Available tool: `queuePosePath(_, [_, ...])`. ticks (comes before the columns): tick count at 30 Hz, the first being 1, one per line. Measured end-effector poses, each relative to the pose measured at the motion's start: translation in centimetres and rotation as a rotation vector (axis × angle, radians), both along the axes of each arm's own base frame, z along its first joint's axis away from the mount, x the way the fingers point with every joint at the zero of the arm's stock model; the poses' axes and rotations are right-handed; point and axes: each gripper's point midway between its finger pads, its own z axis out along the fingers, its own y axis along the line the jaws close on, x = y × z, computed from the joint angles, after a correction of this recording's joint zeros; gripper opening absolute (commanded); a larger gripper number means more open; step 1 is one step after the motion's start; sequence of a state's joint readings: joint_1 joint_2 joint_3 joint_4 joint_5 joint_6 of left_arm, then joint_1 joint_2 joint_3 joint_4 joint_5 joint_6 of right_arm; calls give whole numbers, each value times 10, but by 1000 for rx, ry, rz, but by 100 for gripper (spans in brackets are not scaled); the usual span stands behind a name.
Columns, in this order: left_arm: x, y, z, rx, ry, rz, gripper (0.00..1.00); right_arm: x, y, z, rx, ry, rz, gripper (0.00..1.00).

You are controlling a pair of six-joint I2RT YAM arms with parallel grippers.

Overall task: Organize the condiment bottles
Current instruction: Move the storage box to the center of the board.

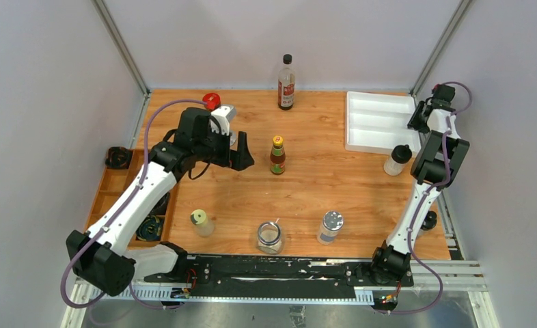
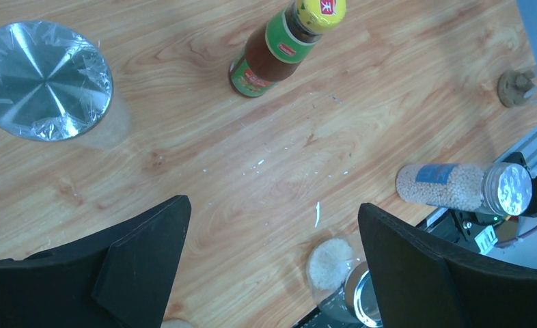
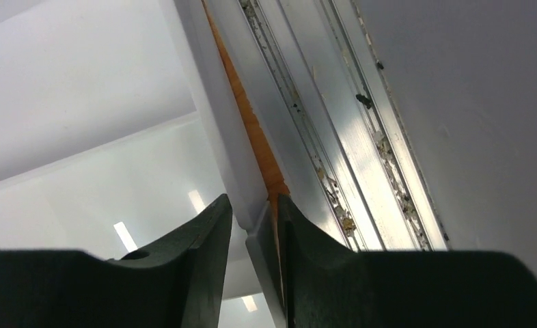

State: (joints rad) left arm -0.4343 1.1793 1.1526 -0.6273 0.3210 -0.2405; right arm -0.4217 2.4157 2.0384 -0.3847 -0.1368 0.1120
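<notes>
Over at the left edge of the counter (image 1: 320, 184) there's a wooden box (image 1: 108, 188) with black coiled cables (image 1: 151, 225) inside. Near the far-left corner stands a red-capped bottle (image 1: 212, 101), cap up, right by the left arm (image 1: 143, 191). The left gripper (image 2: 272, 212) hangs over the middle of the counter. Its fingers (image 2: 143, 266) are spread wide, with bare wood and part of a glass jar showing between them.

Along the near edge, a small pale yellowish-capped bottle (image 1: 199, 223) stands upright. Next to it is an open glass jar (image 1: 270, 237), mouth up, no lid. Dead centre is the sauce bottle (image 1: 277, 156), dark brown with a yellow cap and green label. Its long axis is vertical and it stands just ahead of the left fingers. At the far edge is the tall bottle (image 1: 286, 83), clear glass with a black cap and red label, bolt upright.

Back at the near edge, the silver-capped jar (image 1: 331, 227) stands too, with pale grains and a blue label showing through its side. Further right, a whitish black-capped bottle (image 1: 397, 160) stands upright just beside the near-right corner of the white tray (image 1: 378, 109). Whether it touches, I can't tell. The tray lies flat in the far-right corner. The right gripper (image 3: 254, 205) sits on its right wall, fingers pinching it, one on each side.
</notes>
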Motion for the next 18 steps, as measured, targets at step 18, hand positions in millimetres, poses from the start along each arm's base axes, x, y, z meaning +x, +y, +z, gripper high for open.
queuePosePath(18, [23,-10,-12,1,14,10,100,22,82,2,-146,61,214,0])
